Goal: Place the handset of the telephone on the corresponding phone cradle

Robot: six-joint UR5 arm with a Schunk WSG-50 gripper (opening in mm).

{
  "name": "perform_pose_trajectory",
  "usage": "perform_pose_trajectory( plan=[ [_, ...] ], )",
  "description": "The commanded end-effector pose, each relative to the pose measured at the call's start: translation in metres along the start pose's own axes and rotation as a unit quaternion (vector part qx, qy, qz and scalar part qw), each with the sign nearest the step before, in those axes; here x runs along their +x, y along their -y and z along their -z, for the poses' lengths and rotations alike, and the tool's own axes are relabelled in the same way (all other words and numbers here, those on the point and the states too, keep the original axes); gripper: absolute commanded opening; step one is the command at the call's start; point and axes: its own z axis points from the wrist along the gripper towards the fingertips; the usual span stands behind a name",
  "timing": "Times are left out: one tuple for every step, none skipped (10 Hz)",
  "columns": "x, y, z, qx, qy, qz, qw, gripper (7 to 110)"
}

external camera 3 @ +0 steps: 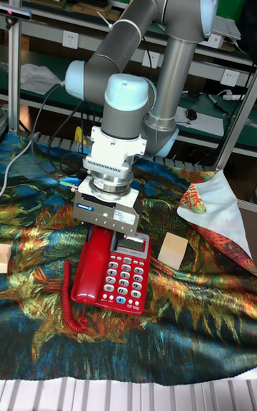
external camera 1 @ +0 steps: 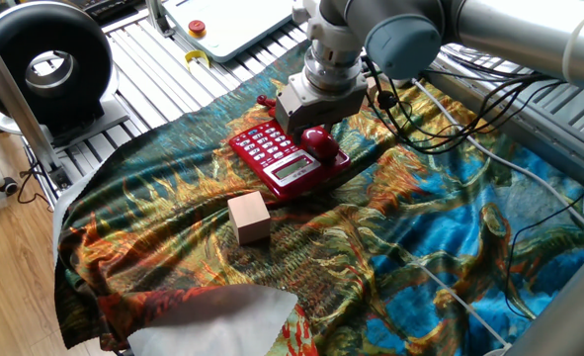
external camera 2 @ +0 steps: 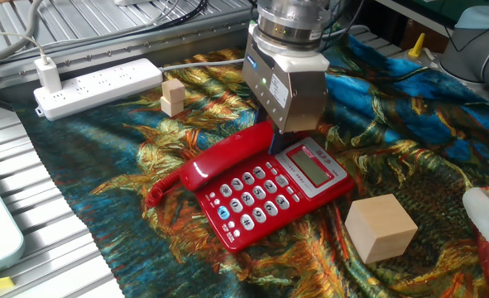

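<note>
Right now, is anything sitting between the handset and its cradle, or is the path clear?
Nothing visible does. The handset already lies along the phone cradle edge of the telephone, beside the keypad. The gripper hangs right above its display end. The wooden cube sits off to the side, apart from the phone.

Red handset (external camera 2: pixel 227 157) on phone cradle (external camera 3: pixel 84 272)

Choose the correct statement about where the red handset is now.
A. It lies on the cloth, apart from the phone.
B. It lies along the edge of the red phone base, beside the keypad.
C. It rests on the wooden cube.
B. The handset lies along the telephone, beside its keypad.
</note>
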Motion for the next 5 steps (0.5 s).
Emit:
perform_pose_trajectory(
  plan=[
    [-0.0022, -0.0031, 0.0011, -0.008, 0.003, -0.010, 0.9999, 44],
    [-0.0033, -0.0020, -0.0001, -0.010, 0.006, -0.010, 0.9999, 44],
    [-0.0019, 0.0007, -0.0004, -0.006, 0.003, -0.015, 0.9999, 44],
    [-0.0011, 0.0020, -0.0006, -0.004, 0.001, -0.019, 0.9998, 22],
    [-0.0006, 0.0029, -0.0006, -0.002, 0.000, -0.019, 0.9998, 22]
  ],
)
